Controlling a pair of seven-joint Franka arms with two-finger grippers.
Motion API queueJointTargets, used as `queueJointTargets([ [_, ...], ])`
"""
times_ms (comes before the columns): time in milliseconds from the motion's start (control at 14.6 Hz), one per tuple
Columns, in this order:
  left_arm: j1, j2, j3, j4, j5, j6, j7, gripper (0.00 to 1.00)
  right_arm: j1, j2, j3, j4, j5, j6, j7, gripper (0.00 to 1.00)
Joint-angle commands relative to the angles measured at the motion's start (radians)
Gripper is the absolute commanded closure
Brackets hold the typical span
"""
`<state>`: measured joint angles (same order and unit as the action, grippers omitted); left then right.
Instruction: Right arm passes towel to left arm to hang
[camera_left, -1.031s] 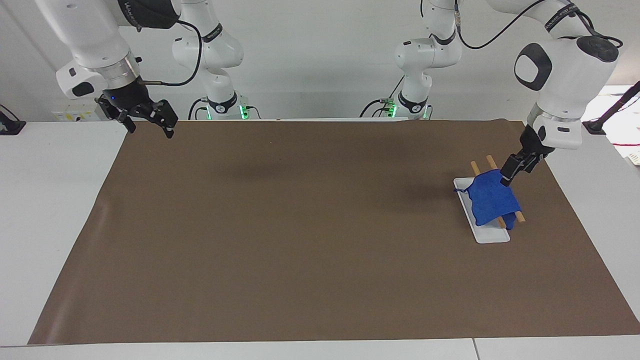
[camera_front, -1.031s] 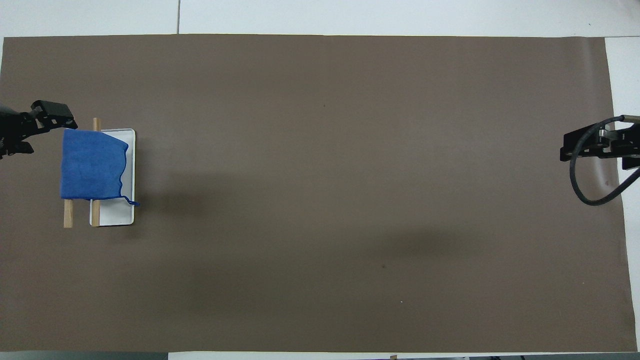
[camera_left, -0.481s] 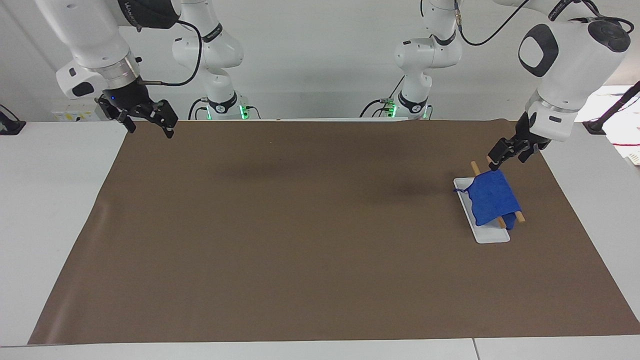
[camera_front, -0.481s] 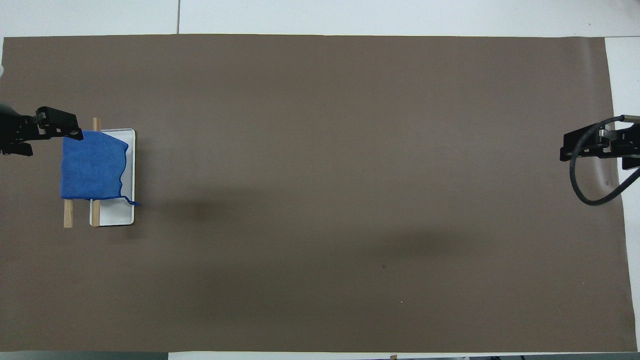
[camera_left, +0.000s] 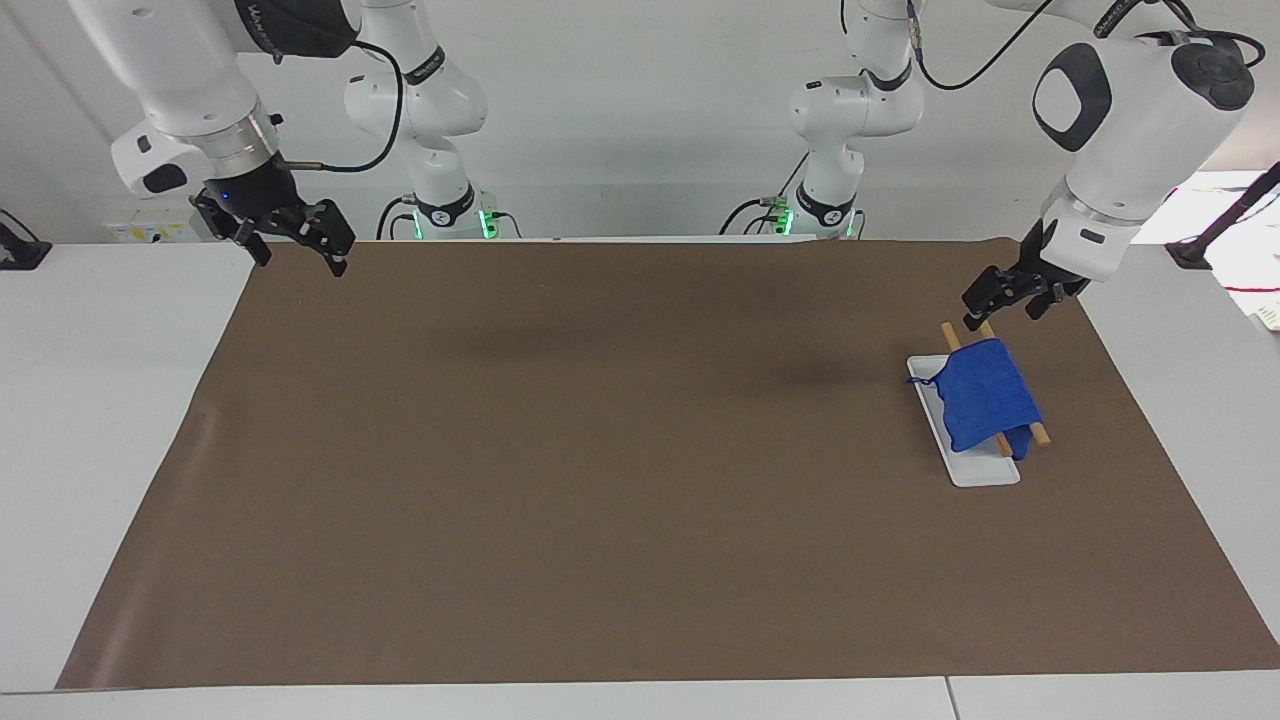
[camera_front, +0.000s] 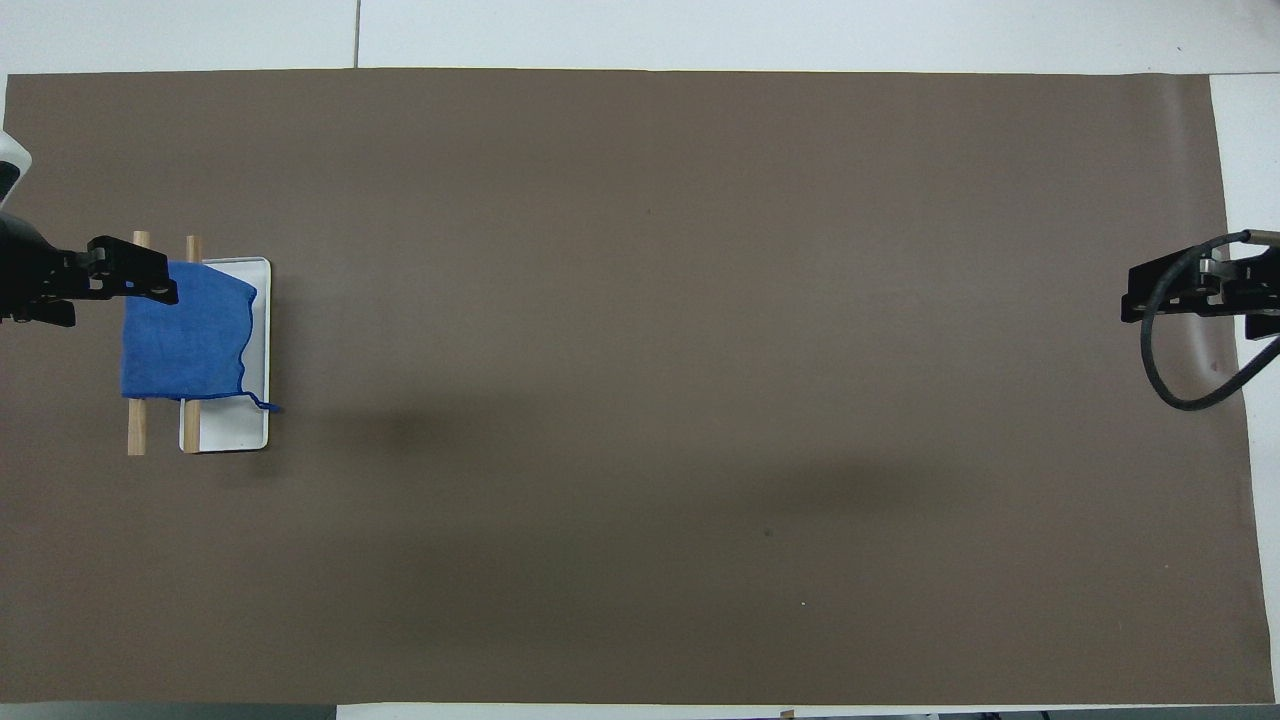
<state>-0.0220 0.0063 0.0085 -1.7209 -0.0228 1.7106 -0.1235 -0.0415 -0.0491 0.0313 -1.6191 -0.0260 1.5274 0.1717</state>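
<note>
The blue towel (camera_left: 983, 396) (camera_front: 185, 335) hangs draped over two wooden rods (camera_left: 1038, 432) (camera_front: 137, 430) above a white tray (camera_left: 980, 472) (camera_front: 250, 430), toward the left arm's end of the table. Its thin corner loop (camera_left: 918, 380) trails onto the tray. My left gripper (camera_left: 1003, 303) (camera_front: 100, 290) hovers open and holds nothing, over the towel and apart from it. The right gripper (camera_left: 300, 262) (camera_front: 1190, 290) waits open and holds nothing, raised over the mat at the right arm's end.
A brown mat (camera_left: 600, 450) (camera_front: 640, 400) covers most of the table, bare but for the tray and rods. White table surface (camera_left: 110, 400) borders it on all sides.
My left gripper has lifted off the towel's edge and drawn back toward the robots. The towel stays draped on the rods. The right arm has not moved.
</note>
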Motion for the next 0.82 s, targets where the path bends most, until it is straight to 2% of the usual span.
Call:
queueJointTargets([
  [0, -0.007, -0.032, 0.008, -0.015, -0.011, -0.025, 0.039, 0.0, -0.006, -0.005, 0.004, -0.002, 0.001, -0.001, 0.008, 0.0],
  [137, -0.007, -0.029, 0.01, -0.011, -0.011, -0.014, 0.102, 0.0, -0.006, -0.005, 0.004, -0.001, 0.003, -0.001, 0.006, 0.0],
  [481, -0.007, -0.015, 0.007, 0.021, -0.008, -0.025, 0.105, 0.0, -0.001, -0.003, 0.002, 0.002, 0.001, -0.001, 0.006, 0.0],
  [756, -0.007, -0.02, 0.008, 0.011, -0.009, -0.031, 0.165, 0.0, -0.003, -0.002, 0.002, 0.008, 0.001, -0.004, 0.006, 0.0],
])
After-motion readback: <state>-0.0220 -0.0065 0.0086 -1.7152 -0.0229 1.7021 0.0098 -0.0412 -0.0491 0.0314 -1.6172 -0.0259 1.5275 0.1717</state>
